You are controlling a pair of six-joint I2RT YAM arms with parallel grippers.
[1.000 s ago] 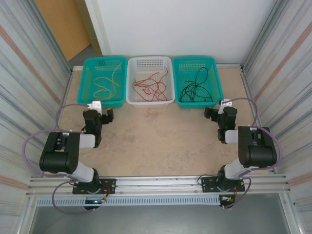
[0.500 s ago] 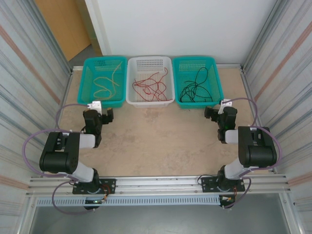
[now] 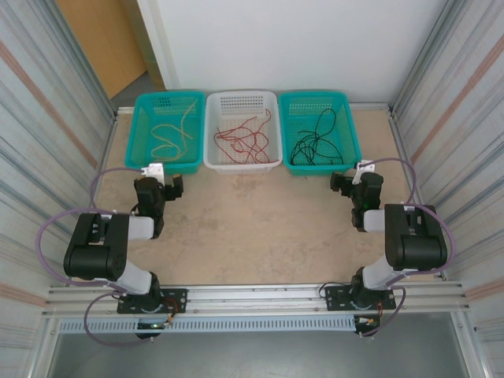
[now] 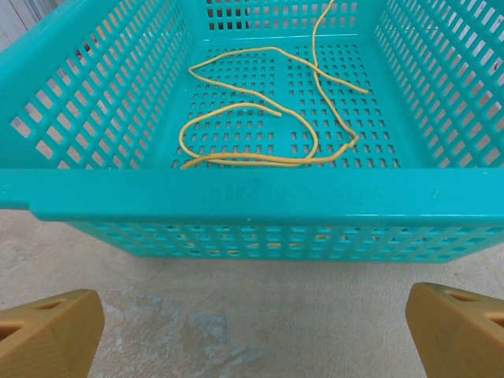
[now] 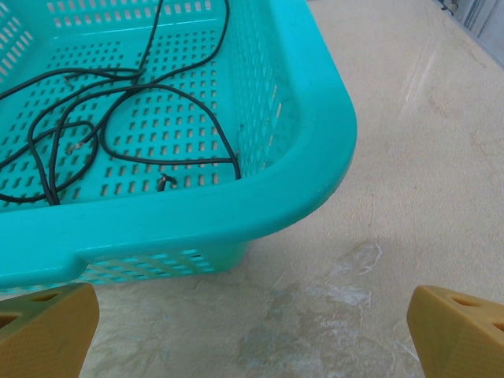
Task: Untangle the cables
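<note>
Overhead, red cables (image 3: 246,138) fill a white basket (image 3: 242,166); wrist cameras face teal baskets (image 4: 236,193).

High rear overview; low wrist close-ups

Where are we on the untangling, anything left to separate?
Done, it looks: the yellow cables lie alone in the left teal basket, the red cables in the white basket, the black cables in the right teal basket. In hand: nothing; the left tool and right tool hang open above the table. Left: no mixed strands visible, though the black ones loop over each other.
</note>
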